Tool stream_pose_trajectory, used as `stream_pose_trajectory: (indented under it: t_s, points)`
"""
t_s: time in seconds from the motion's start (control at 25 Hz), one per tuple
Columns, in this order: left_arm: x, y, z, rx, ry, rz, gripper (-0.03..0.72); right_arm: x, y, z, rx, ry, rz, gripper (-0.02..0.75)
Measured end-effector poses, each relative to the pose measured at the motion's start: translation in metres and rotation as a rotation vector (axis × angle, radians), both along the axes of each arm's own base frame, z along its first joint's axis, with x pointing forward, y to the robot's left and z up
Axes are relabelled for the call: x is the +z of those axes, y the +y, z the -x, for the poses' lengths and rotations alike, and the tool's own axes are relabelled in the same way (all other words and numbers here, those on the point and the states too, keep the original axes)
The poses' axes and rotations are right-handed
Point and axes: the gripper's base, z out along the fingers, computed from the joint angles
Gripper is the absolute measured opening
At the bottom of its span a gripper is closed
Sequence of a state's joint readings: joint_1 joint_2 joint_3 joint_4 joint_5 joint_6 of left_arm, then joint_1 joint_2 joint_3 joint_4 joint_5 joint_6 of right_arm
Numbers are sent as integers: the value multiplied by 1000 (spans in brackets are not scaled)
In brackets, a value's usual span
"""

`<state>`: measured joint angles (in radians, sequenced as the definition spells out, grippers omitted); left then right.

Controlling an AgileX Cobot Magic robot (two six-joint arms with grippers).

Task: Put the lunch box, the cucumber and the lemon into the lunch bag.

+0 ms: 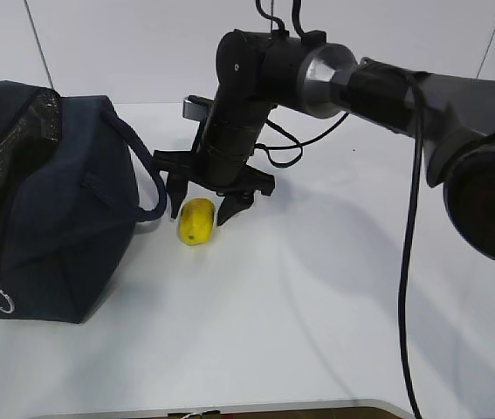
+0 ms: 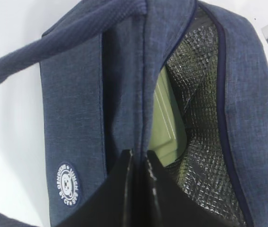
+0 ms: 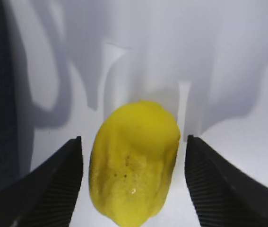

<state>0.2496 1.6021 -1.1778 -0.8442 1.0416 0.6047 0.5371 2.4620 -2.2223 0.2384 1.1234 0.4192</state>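
The navy lunch bag [image 1: 46, 201] stands at the left with its top open. My left gripper [image 2: 138, 158] is shut on the fabric rim of the lunch bag [image 2: 77, 109] beside the opening. The lunch box [image 2: 167, 118] shows its pale green lid inside, against the silver lining. The lemon [image 1: 197, 221] lies on the white table just right of the bag. My right gripper [image 1: 205, 202] is open and points down over it. In the right wrist view the lemon [image 3: 134, 170] sits between the two fingers of the right gripper [image 3: 134, 142], with a gap on each side. The cucumber is out of view.
A loop handle [image 1: 147, 175] of the bag hangs toward the lemon and the right gripper. The ring pull [image 1: 1, 300] hangs at the bag's lower front. The table's front edge [image 1: 230, 408] runs along the bottom. The right arm [image 1: 387, 87] reaches in from the right.
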Motion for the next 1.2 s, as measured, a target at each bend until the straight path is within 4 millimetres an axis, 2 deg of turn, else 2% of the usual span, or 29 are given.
stream_pose_trajectory:
  t_s: [0.2, 0.48, 0.72, 0.92, 1.2]
  points:
    - [0, 0, 0, 0, 0, 0, -15, 0, 0, 0, 1, -6, 6, 531]
    - [0, 0, 0, 1, 0, 2, -15, 0, -1, -1, 1, -11, 10, 487]
    - [0, 0, 0, 1, 0, 2, -15, -12, 0, -1, 2, 17, 19, 478]
    - [0, 0, 0, 1, 0, 2, -15, -13, 0, -1, 1, 21, 16, 407]
    - [0, 0, 0, 1, -1, 4, -15, -11, 0, 0, 4, 31, 17, 403]
